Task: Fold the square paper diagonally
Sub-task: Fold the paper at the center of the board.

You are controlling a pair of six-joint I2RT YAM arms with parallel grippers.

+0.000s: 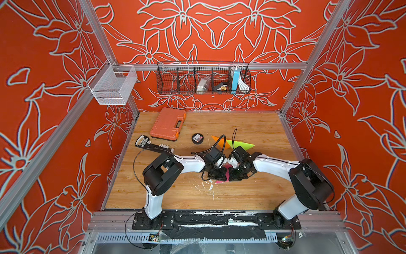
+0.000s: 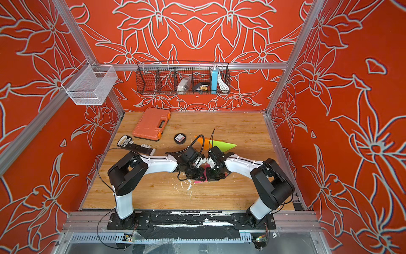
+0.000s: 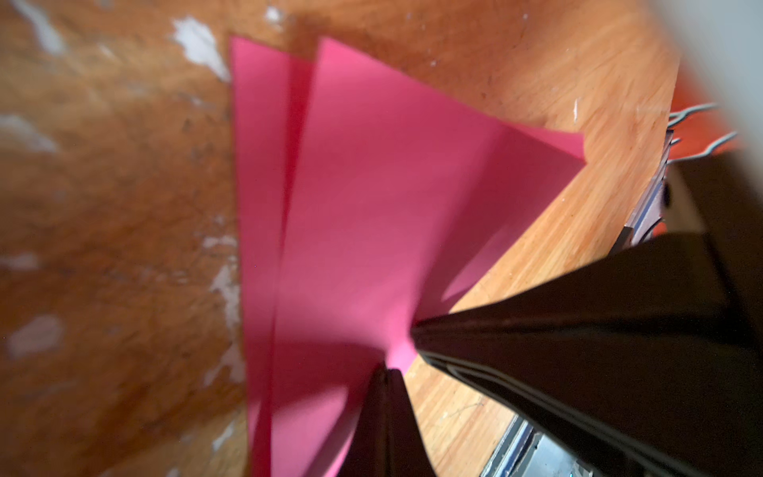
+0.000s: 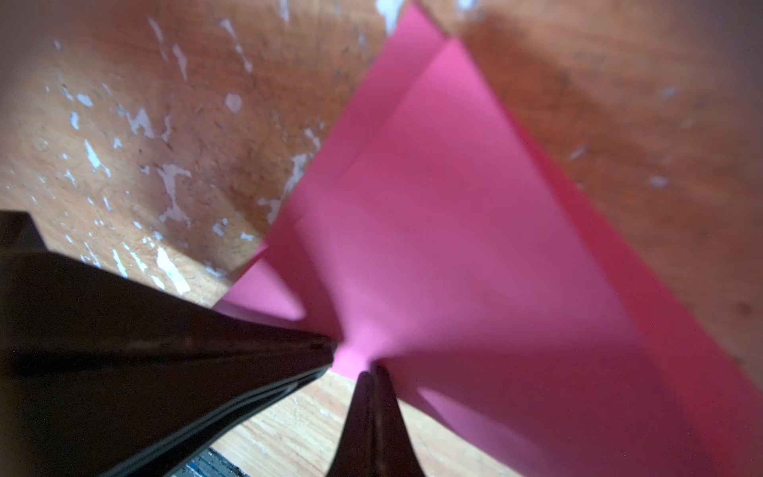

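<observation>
matt pink paper [image 3: 371, 186], scuffed wood-grain table [image 1: 241, 127], orange plastic case [image 1: 167, 123], black wire basket [image 1: 168, 80]

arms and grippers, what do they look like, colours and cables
Both the left arm and right arm have white link shells between bulky black joint housings, on black base plates. Thin black cables loop loosely alongside. The left gripper and right gripper are black and taper to narrow tips.

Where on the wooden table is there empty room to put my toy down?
Far right, behind the green paper triangle; also the near strip of wooden table before the pink paper sheet. Crowded: far left and the middle.
</observation>
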